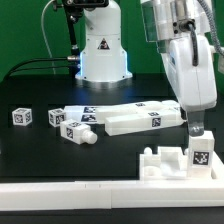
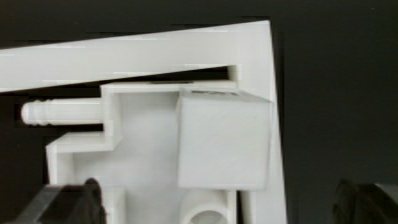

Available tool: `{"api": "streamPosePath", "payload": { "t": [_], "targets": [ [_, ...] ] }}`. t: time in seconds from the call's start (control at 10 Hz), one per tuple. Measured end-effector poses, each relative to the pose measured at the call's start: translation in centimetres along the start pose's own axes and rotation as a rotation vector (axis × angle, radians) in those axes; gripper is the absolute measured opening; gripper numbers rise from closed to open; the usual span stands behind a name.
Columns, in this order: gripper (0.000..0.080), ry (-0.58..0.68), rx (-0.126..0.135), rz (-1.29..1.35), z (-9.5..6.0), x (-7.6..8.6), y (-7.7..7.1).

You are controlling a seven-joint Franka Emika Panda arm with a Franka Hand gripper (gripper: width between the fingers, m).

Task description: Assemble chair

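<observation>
A chunky white chair piece with a black-and-white tag on its near face stands at the exterior view's right, against the white corner wall. My gripper hangs directly over its tagged end, jaws open. In the wrist view the same piece shows a raised block and a short side peg. It sits between my dark fingertips, and black table shows between it and one of them. My gripper holds nothing. More white tagged chair pieces lie in the middle of the table.
A small tagged cube sits at the exterior view's left. A second tagged block and a short pegged piece lie beside it. The robot base stands at the back. The white corner wall frames the piece.
</observation>
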State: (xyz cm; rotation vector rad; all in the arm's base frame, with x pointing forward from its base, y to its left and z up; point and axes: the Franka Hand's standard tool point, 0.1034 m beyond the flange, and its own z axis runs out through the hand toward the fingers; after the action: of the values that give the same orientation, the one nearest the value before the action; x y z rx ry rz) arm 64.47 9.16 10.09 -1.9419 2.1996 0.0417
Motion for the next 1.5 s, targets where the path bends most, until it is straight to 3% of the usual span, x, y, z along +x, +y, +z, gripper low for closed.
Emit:
{"api": "streamPosePath", "payload": {
  "t": [0.3, 0.4, 0.6, 0.7, 0.9, 1.2, 1.3, 1.4, 1.5],
  "targets": [
    [0.0649, -0.004, 0.008, -0.015, 0.0, 0.3, 0.0],
    [0.0649, -0.015, 0.035, -0.018, -0.1, 2.0, 0.3],
    [0.0649, -0.020, 0.063, -0.043, -0.6, 6.0, 2.2],
    [0.0649, -0.016, 0.053, -0.021, -0.7, 7.1, 3.0],
    [0.0649, -0.011, 0.056, -0.052, -0.8, 6.1, 2.7],
    [0.0649, -0.010, 0.058, -0.062, -0.8, 6.4, 2.8],
    [0.0649, -0.035, 0.067, -0.079, -0.8, 9.0, 4.6],
    [0.0649, -0.066, 0.048, -0.024, -1.0, 13.0, 7.1],
    [0.0649, -0.067, 0.047, 0.012, -1.6, 14.9, 7.3]
  ]
}}
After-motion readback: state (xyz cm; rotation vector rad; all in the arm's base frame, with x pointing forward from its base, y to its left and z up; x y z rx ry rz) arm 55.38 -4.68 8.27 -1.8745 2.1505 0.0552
